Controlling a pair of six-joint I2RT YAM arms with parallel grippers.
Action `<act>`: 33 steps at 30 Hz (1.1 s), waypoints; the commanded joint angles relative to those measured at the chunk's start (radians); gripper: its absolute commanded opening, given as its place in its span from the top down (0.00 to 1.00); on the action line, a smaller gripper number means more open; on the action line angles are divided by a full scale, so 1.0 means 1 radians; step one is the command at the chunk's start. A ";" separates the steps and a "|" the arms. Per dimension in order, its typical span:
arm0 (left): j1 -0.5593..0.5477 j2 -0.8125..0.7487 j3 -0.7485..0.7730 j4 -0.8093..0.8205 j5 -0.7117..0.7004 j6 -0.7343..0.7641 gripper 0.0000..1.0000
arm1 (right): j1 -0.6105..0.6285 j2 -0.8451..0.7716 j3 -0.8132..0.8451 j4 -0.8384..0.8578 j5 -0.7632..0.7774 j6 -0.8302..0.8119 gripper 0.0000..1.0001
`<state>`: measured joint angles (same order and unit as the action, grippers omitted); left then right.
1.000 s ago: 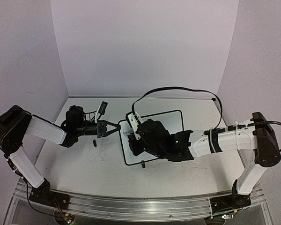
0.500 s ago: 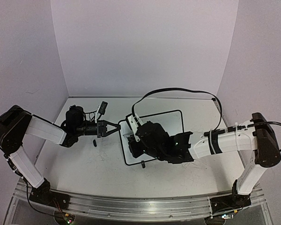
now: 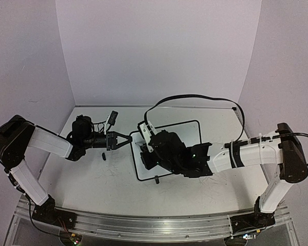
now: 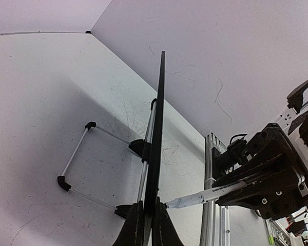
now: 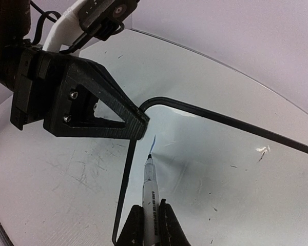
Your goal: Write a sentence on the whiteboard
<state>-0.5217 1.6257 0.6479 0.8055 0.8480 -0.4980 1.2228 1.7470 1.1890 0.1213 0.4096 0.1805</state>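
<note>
1. Presently the left gripper (image 3: 131, 139) pinches the whiteboard (image 3: 190, 130) by its frame edge.
2. Beside it, the right gripper (image 5: 150, 225) clamps a marker (image 5: 150, 187), tip on the board just ahead.
3. Board seems light, stiff, glossy; likely slides unless edge-held.

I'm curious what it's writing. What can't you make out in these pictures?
- The writing: in the top view the right arm covers much of the whiteboard; the right wrist view shows only one short blue stroke.
- Whiteboard face: the left wrist view sees it edge-on.
- Label on the marker: too small, right wrist view.
</note>
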 commanded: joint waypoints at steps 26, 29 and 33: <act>-0.004 -0.008 0.030 0.020 0.055 -0.033 1.00 | -0.024 0.047 0.089 0.051 -0.014 -0.013 1.00; -0.004 -0.008 0.030 0.019 0.056 -0.033 1.00 | -0.024 0.049 0.087 0.047 -0.004 -0.007 1.00; -0.003 -0.011 0.031 0.019 0.057 -0.033 1.00 | -0.025 0.047 0.081 0.035 0.036 0.009 1.00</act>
<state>-0.5201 1.6257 0.6483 0.8110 0.8602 -0.4988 1.2022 1.7805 1.2392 0.1623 0.4045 0.1682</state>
